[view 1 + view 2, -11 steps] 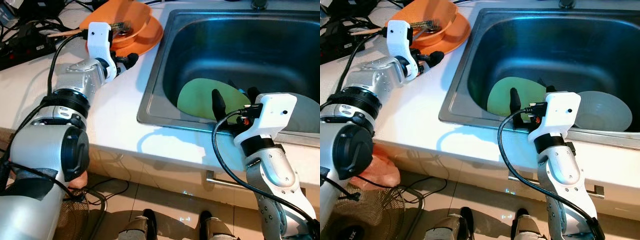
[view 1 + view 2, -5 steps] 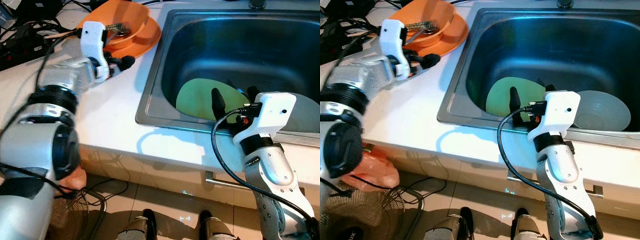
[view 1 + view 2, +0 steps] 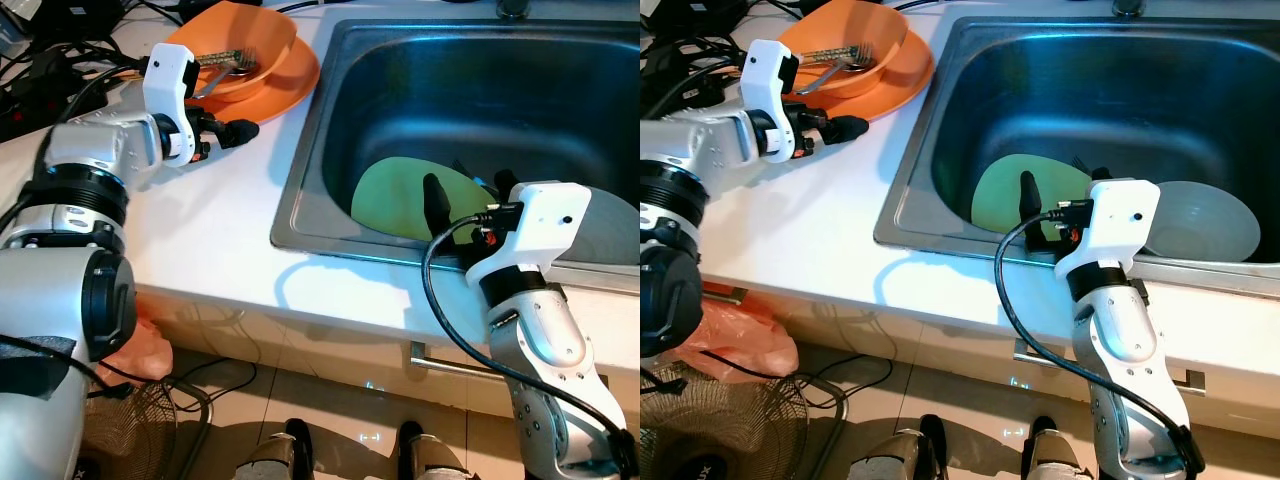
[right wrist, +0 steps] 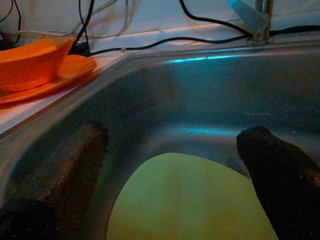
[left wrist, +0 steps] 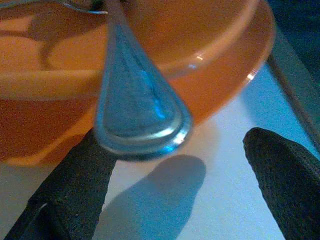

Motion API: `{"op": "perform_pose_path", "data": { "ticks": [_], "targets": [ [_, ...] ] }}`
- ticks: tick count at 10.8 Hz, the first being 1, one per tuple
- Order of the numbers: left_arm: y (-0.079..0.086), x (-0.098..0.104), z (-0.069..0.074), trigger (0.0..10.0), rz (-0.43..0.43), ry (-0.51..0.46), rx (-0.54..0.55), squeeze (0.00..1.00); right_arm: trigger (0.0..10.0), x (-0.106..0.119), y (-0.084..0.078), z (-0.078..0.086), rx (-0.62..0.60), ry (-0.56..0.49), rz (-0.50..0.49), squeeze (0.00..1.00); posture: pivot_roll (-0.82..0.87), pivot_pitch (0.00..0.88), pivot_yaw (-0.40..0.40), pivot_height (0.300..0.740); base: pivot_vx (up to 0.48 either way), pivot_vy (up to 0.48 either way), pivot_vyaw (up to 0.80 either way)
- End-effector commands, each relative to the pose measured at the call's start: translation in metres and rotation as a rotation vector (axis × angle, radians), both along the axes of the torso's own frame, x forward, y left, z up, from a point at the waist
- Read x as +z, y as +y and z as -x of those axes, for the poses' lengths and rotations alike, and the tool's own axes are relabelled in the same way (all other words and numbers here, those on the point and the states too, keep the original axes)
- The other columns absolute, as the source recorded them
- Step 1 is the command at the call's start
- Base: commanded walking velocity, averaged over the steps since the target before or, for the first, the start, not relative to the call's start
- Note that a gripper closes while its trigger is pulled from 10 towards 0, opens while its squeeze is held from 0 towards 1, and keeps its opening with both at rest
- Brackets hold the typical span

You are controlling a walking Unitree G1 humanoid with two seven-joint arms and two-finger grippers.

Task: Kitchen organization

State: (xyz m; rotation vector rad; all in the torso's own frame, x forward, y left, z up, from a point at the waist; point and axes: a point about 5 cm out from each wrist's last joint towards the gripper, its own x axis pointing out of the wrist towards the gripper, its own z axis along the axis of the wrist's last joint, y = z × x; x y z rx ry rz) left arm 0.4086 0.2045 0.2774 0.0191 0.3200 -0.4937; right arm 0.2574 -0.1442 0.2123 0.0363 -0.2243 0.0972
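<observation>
left gripper (image 3: pixel 235 131): fingers wide, on counter (image 3: pixel 230 230) beside orange plate (image 3: pixel 290 75) | orange bowl (image 3: pixel 245 45) with fork (image 3: pixel 830 70) on plate, by sink's (image 3: pixel 300 190) left rim | right gripper (image 3: pixel 465 200): fingers wide, over sink's near edge above green plate (image 3: pixel 395 200) | grey bowl (image 3: pixel 1200 220) beside it

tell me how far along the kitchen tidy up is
Early, by the look of it. Already stacked on the counter: an orange bowl on an orange plate, cutlery inside. In hand: nothing gripped; the left claw is open by a utensil handle, and the right claw is open over the sink. Left: the green plate and grey bowl in it.
</observation>
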Motion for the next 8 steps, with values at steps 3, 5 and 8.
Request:
{"op": "perform_pose_path", "data": {
  "ticks": [3, 5, 8],
  "targets": [
    [0.010, -0.018, 0.010, 10.0, -0.022, 0.128, -0.057, 0.00, 10.0, -0.043, -0.003, -0.008, -0.037, 0.212, -0.008, 0.00, 0.00, 0.277, 0.189, 0.740, 0.000, 0.000, 0.00],
    [0.011, -0.015, 0.014, 10.0, -0.032, 0.139, -0.085, 0.00, 10.0, -0.044, -0.003, -0.010, -0.040, 0.210, -0.012, 0.00, 0.01, 0.269, 0.193, 0.740, 0.000, 0.000, 0.00],
    [0.010, -0.007, 0.024, 10.0, -0.048, 0.143, -0.153, 0.00, 10.0, -0.046, -0.003, -0.012, -0.047, 0.208, -0.016, 0.00, 0.02, 0.262, 0.197, 0.740, 0.000, 0.000, 0.00]
  ]
}}
